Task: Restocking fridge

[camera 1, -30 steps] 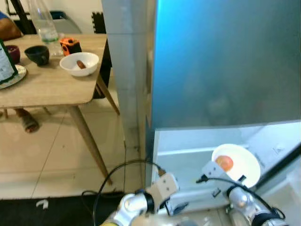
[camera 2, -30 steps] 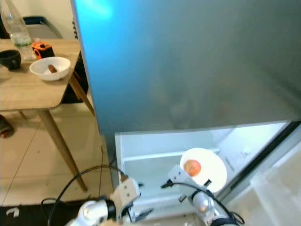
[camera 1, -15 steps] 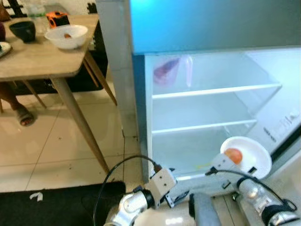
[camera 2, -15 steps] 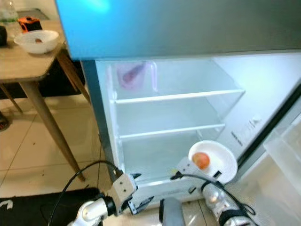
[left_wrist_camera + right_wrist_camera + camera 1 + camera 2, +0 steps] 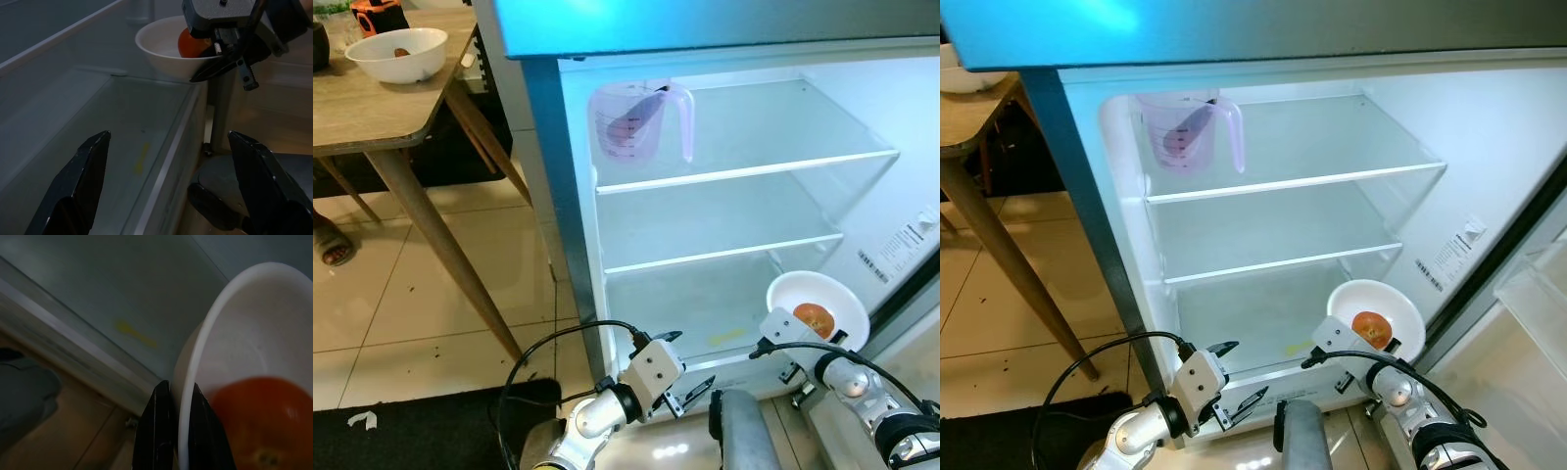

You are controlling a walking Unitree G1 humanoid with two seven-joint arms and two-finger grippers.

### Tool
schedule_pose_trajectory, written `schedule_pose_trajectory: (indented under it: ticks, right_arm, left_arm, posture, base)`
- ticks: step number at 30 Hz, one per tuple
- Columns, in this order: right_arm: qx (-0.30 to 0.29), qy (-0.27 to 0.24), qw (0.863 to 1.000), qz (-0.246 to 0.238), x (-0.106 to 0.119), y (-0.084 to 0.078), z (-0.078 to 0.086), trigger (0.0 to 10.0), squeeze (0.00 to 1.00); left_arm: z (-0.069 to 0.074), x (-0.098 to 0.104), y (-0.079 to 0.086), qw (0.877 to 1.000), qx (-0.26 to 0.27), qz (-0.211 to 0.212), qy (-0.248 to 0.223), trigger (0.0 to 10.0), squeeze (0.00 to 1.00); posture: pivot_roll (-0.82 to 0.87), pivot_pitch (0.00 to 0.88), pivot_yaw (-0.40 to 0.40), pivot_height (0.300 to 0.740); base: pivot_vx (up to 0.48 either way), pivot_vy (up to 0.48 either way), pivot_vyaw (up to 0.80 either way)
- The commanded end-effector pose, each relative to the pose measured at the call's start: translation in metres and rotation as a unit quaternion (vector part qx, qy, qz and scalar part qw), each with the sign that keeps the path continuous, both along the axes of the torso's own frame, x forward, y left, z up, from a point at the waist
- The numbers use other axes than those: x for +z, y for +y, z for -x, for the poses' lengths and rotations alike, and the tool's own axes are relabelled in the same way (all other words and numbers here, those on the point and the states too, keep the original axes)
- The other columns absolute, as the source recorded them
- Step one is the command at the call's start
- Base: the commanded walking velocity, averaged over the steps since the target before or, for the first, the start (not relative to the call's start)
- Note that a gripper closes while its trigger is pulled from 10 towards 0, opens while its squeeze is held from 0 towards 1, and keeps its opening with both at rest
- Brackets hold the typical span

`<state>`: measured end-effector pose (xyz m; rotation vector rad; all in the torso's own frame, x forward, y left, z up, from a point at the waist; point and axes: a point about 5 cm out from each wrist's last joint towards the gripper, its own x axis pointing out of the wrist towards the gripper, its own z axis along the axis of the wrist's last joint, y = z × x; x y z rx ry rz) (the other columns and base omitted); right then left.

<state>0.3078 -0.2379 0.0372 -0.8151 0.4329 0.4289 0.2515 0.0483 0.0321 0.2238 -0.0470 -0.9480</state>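
Cool white light fills the open white fridge interior [image 5: 734, 196], leaving its clear glass shelves [image 5: 1293, 181] evenly bright and sharp in both eye views. A pale blue glare washes the glossy teal upper door [image 5: 705, 24]. The beige tiled floor [image 5: 421, 304] sits in softer daylight, the table casting faint shadow. Both wrist views are dim and murky, the near black fingers [image 5: 78, 186] soft.

A wooden table [image 5: 382, 108] stood far to the left of the left gripper [image 5: 674, 370], well apart, on tan floor tiles [image 5: 421, 304]. A white bowl [image 5: 396, 54] holding something brown sat near its edge.
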Motion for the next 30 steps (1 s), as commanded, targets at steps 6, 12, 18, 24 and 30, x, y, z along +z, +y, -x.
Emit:
schedule_pose_trajectory:
  ticks: [6,12,18,24,30]
  right_arm:
    - [0.064,-0.006,0.998,-0.020,0.020,0.002,-0.007,10.0,0.00]
    - [0.144,0.005,0.989,-0.029,0.037,0.003,-0.005,10.0,0.00]
    - [0.204,0.015,0.979,-0.018,0.065,-0.004,0.000,10.0,0.00]
    - [0.235,0.055,0.970,0.000,0.088,-0.016,0.012,10.0,0.00]
    - [0.259,0.126,0.958,0.014,0.082,-0.020,0.034,10.0,0.00]
  left_arm:
    - [-0.001,0.009,-0.006,0.999,0.012,0.032,-0.017,10.0,0.00]
    - [-0.002,0.015,-0.008,0.999,0.009,0.038,-0.031,10.0,0.00]
    - [-0.004,0.021,-0.010,0.998,0.008,0.045,-0.042,10.0,0.00]
    - [-0.003,0.024,-0.014,0.998,0.004,0.048,-0.048,10.0,0.00]
    - [-0.003,0.024,-0.015,0.998,0.003,0.048,-0.048,10.0,0.00]
  posture:
    - [-0.08,0.091,-0.013,0.473]
    - [-0.08,0.093,-0.016,0.463]
    - [-0.08,0.091,-0.019,0.463]
    - [-0.08,0.086,-0.023,0.463]
    - [-0.09,0.089,-0.021,0.463]
  base:
    - [0.000,0.000,0.00]
    - [0.000,0.000,0.00]
    - [0.000,0.000,0.00]
    - [0.000,0.000,0.00]
    - [0.000,0.000,0.00]
